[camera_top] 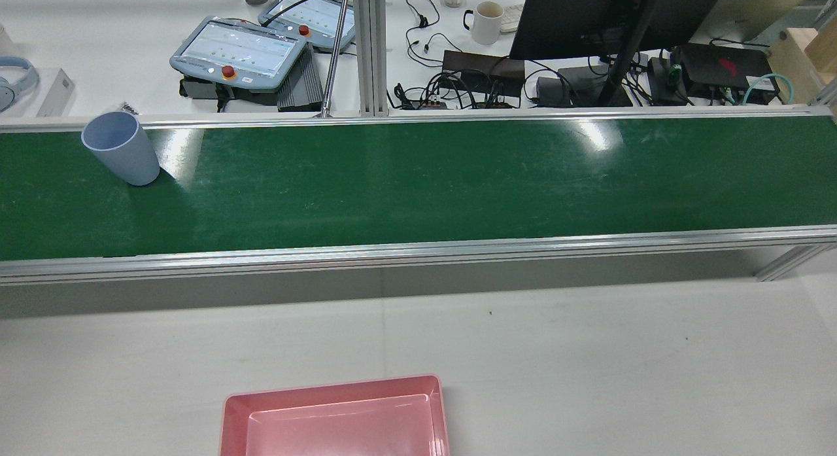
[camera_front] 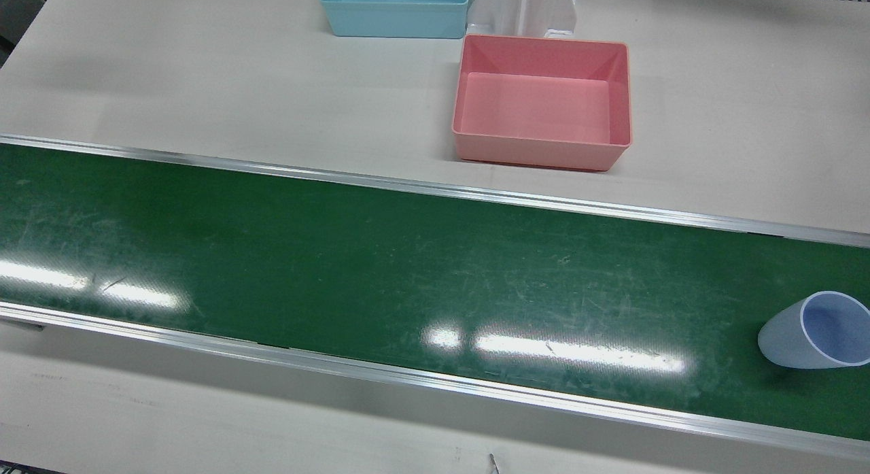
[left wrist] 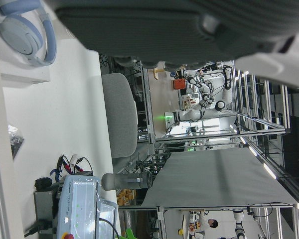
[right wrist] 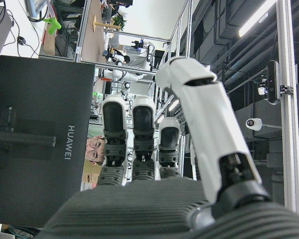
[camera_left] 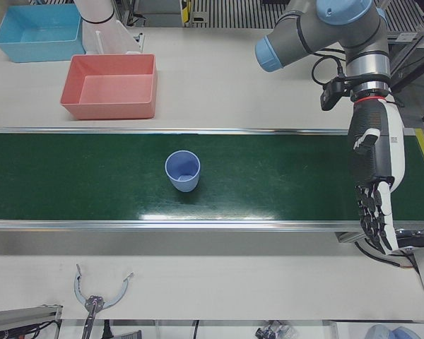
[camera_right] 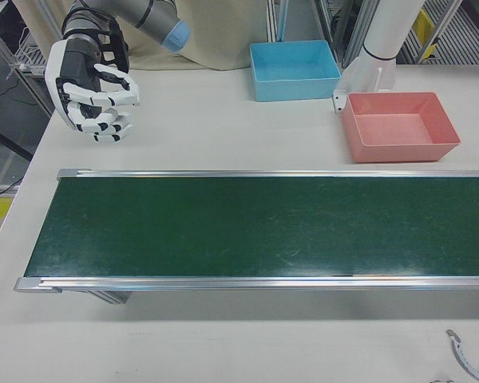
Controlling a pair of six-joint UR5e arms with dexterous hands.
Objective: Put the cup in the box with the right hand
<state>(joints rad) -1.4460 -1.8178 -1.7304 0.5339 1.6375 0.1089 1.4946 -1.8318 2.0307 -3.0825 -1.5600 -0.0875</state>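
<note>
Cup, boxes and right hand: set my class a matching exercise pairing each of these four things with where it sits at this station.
Things:
1. cup
2. pink box
3. blue box
4. right hand

Places:
A. raised above the pale table, off the belt's end
B. on the green belt, standing upright
C. at the table's far edge, cut off in the front view
D. on the pale table, just beyond the belt

Pairs: 1-B, 2-D, 3-C, 4-A

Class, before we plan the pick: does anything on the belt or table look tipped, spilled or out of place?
Nothing stands out. The blue cup stands upright on the green belt, and the pink box sits empty and square on the table.
</note>
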